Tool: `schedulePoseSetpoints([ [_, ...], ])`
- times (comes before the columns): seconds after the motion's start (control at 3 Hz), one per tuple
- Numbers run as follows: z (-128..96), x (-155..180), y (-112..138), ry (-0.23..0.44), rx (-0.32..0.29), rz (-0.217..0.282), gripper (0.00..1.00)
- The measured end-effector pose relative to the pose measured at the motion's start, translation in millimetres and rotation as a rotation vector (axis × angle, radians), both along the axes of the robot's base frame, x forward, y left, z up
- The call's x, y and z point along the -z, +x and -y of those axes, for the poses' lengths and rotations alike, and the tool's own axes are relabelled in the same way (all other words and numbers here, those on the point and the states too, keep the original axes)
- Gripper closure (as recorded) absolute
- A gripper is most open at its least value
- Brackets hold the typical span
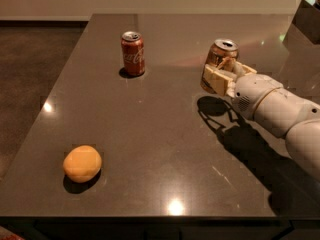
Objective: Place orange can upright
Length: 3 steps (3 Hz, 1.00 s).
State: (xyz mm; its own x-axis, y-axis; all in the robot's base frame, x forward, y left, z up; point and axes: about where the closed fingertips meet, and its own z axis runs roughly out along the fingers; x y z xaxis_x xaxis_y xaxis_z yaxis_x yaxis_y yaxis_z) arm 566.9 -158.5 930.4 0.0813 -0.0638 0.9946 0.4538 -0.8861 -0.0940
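The orange can is on the right side of the table, towards the far half, held by the gripper, which reaches in from the right on the end of the pale arm. The gripper is clamped around the lower part of the can's body, with the silver top showing above it. The can stands close to upright, perhaps leaning slightly. Its shadow falls on the table nearer than the can itself, which suggests the base is still well clear of the surface. A red can stands upright well to the left, and a round orange lump lies near the left front corner, both far from the work. The step in hand looks like the set-down itself. The next move calls for bringing the base down flat onto the bare table below, keeping the can vertical, then parting the grip evenly so neither side nudges it over.
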Motion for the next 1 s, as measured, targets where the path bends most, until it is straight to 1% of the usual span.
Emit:
schedulePoseSetpoints([
  [0.67,-4,17,0,-0.083,-0.026,0.018,1.0],
  [1.0,-4,23,1,-0.113,-0.023,0.024,0.82],
])
